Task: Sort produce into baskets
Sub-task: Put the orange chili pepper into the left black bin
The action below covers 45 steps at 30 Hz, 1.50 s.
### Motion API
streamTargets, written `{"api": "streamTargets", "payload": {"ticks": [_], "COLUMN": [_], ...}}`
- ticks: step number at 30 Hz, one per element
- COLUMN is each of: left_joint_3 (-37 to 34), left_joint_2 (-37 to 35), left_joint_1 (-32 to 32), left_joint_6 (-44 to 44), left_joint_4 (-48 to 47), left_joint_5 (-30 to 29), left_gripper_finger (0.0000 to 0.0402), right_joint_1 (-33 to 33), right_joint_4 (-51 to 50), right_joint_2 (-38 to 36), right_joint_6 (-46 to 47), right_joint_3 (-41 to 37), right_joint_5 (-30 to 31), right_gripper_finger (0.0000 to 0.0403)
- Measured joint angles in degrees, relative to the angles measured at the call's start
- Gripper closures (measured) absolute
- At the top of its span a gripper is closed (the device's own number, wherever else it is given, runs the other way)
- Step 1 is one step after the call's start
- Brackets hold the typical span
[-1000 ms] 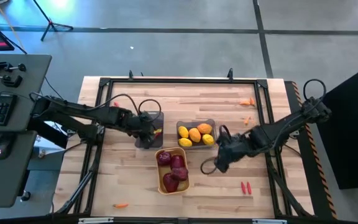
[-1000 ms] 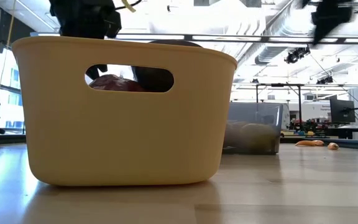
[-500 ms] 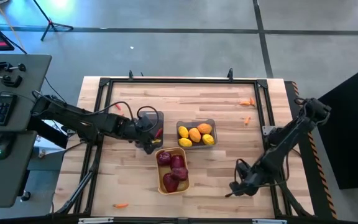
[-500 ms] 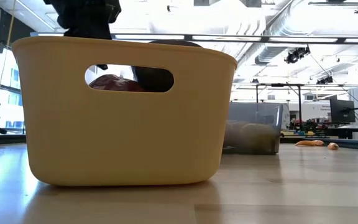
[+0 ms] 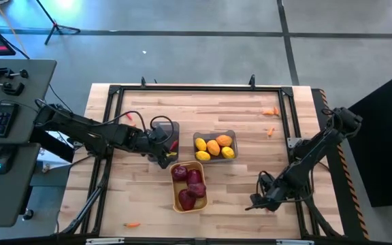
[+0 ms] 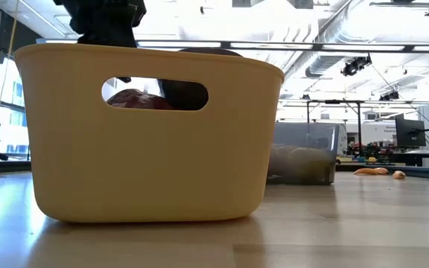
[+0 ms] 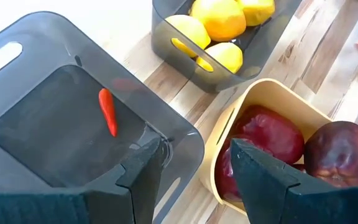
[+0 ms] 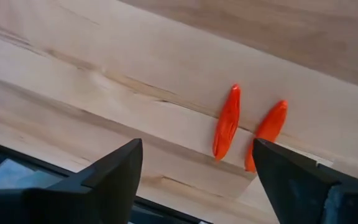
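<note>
My right gripper (image 8: 197,186) stands open just above the table near its right front, fingers pointing steeply down. Two thin red chili peppers (image 8: 227,122) (image 8: 269,132) lie flat side by side ahead of its fingertips, untouched. In the high view this gripper (image 5: 257,202) covers them. My left gripper (image 7: 194,180) hangs open and holding nothing, over the gap between a dark grey basket (image 7: 73,124), which holds one red chili pepper, and the yellow basket (image 7: 272,93), which holds dark red round fruits (image 7: 272,134).
A second grey basket (image 5: 214,146) with yellow and orange oval fruits sits behind the yellow basket (image 5: 189,185). Loose carrot pieces lie at the far right (image 5: 269,111) (image 5: 271,131) and near the front left (image 5: 133,224). A black frame (image 5: 196,88) runs around the table.
My right gripper has swung from beside the yellow basket toward the table's near right corner and come down over the two red chili peppers, rolling its wrist. My left gripper has shifted a little from over the dark grey basket toward the yellow one.
</note>
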Motion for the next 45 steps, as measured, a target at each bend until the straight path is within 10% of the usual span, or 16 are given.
{"api": "streamTargets", "payload": {"ticks": [17, 30, 38, 45], "left_joint_3": [0.0, 3.88, 6.77, 6.67], "left_joint_2": [0.07, -4.61, -16.75, -19.98], "left_joint_1": [-0.04, 0.81, -0.43, -1.73], "left_joint_6": [-0.02, 7.31, 22.02, 22.69], "left_joint_4": [0.39, 1.37, 12.96, 11.21], "left_joint_5": [-2.56, 0.06, -12.03, -16.26], "left_gripper_finger": [0.0224, 0.023, 0.0242, 0.0243], "right_joint_1": [0.04, -1.17, -12.75, -28.53], "right_joint_4": [2.58, -0.98, -2.09, 14.2], "right_joint_2": [9.12, 8.34, 5.22, 10.74], "right_joint_6": [0.4, -4.26, -33.63, -69.79], "right_joint_3": [0.31, 3.57, 21.0, 29.63], "right_joint_5": [-2.22, 2.98, 27.77, 24.31], "right_gripper_finger": [0.0153, 0.0387, 0.0397, 0.0398]}}
